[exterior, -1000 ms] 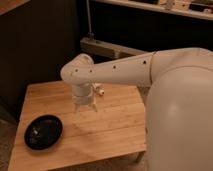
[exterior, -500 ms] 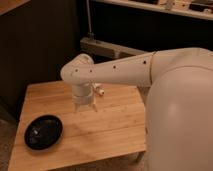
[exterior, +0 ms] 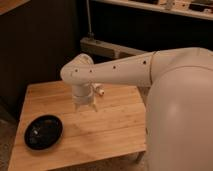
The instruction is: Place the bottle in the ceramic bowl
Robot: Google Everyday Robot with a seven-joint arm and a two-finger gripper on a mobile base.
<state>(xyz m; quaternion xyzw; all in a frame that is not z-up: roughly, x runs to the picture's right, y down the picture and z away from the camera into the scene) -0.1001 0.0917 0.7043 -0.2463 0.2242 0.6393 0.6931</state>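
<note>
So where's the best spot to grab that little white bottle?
Probably across its wider body, from above: the bottle seems to lie on its side on the table, narrow capped neck pointing right. The gripper hangs open well above the table, pointing down.

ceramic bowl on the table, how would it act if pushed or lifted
The ceramic bowl looks glossy, so probably slippery to grip. It is shallow and wide, so likely to slide rather than tip. It sits near the table's front edge, apart from the open gripper over mid-table, and could break if knocked off.
</note>
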